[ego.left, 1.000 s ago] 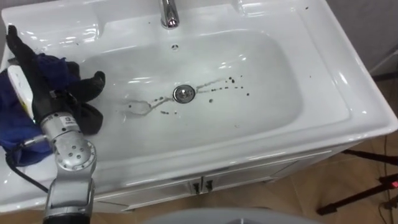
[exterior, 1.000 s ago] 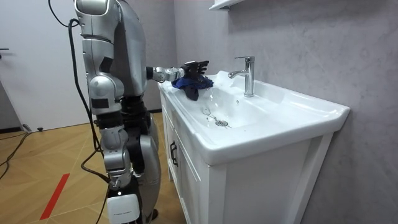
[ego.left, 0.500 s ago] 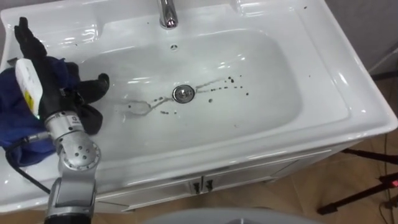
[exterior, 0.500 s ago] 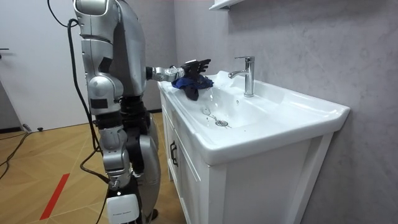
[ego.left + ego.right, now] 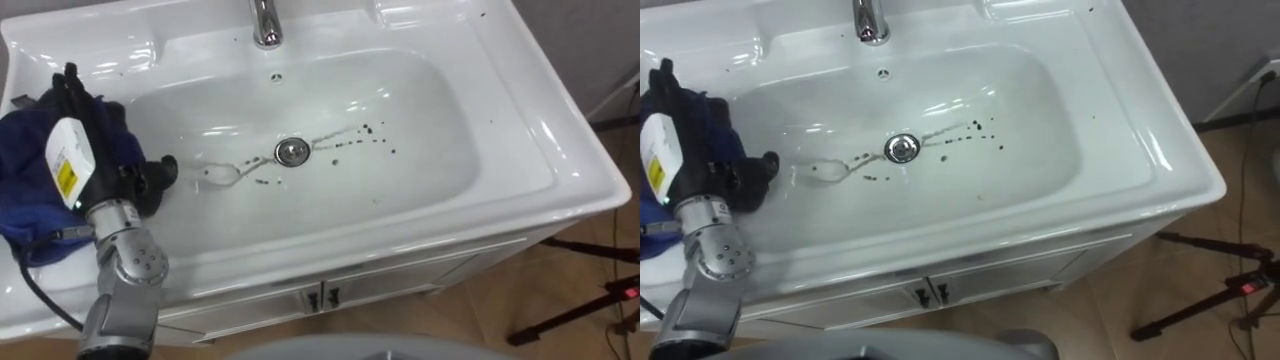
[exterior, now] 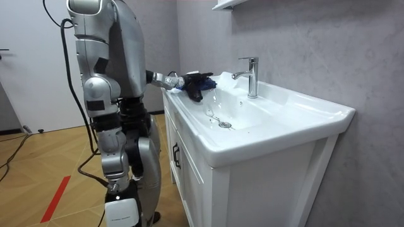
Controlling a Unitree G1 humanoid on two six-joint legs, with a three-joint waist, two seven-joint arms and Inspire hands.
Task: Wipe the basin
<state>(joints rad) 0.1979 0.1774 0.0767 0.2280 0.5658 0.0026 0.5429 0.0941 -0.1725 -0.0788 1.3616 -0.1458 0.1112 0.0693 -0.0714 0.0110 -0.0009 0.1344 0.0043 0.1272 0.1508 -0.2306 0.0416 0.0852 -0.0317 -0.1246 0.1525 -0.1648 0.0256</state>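
The white basin has dark specks and smears beside its metal drain. A dark blue cloth lies bunched on the basin's left rim, partly hanging into the bowl. My left hand lies on top of the cloth, open, with straight fingers pointing toward the back wall and the thumb out toward the drain. In the room view the left hand rests on the cloth at the far end of the counter, and I stand at the cabinet front.
A chrome faucet stands at the back middle of the basin. The white cabinet doors are below the front rim. A black tripod leg stands on the wooden floor at the lower right.
My left hand has slid a little to the right and nearer over the cloth, its thumb now lower in the bowl. In the room view my body has shifted toward the room view's left.
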